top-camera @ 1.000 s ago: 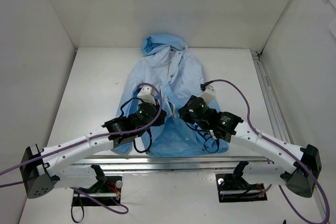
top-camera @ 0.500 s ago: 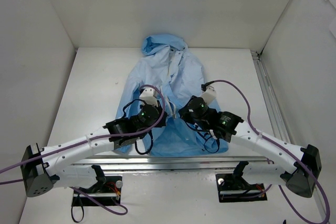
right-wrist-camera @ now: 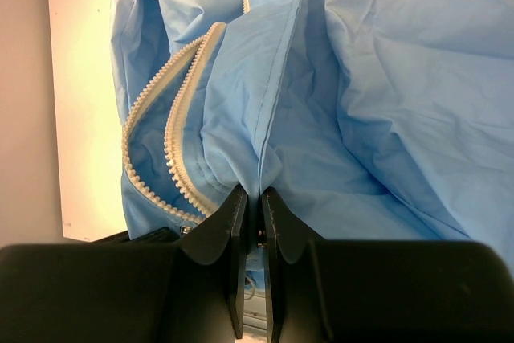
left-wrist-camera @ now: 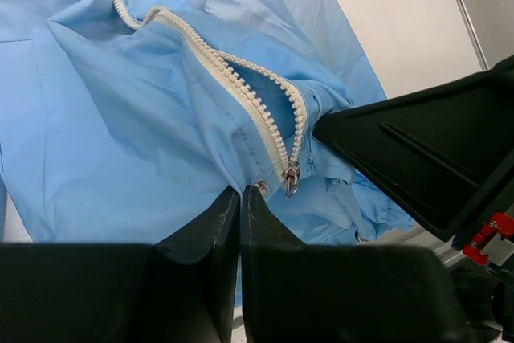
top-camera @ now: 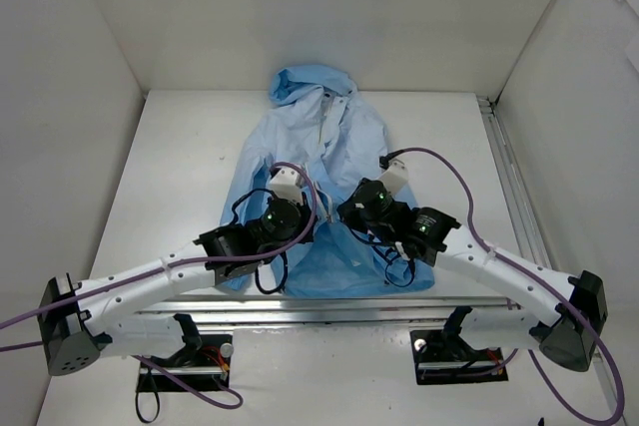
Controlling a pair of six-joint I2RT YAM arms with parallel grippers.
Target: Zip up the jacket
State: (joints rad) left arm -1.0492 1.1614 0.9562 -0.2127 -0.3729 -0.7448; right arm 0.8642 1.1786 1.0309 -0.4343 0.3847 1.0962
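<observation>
The light-blue jacket (top-camera: 329, 137) lies on the white table with its lower front held up, hood at the far end. Its white zipper strip (left-wrist-camera: 241, 86) is open, with the metal slider (left-wrist-camera: 290, 180) at the bottom hem. My left gripper (top-camera: 306, 211) (left-wrist-camera: 241, 192) is shut on the jacket's hem fabric just left of the slider. My right gripper (top-camera: 337, 213) (right-wrist-camera: 259, 194) is shut on a fold of jacket fabric just right of the zipper teeth (right-wrist-camera: 173, 146). The two grippers sit close together over the lower front of the jacket.
White walls enclose the table on three sides. A metal rail (top-camera: 509, 187) runs along the right side and another (top-camera: 329, 306) along the near edge. The right gripper's black body (left-wrist-camera: 426, 158) shows close by in the left wrist view.
My left gripper has shifted slightly right and forward towards the zipper bottom. The right gripper has not moved. Both stay shut on the fabric.
</observation>
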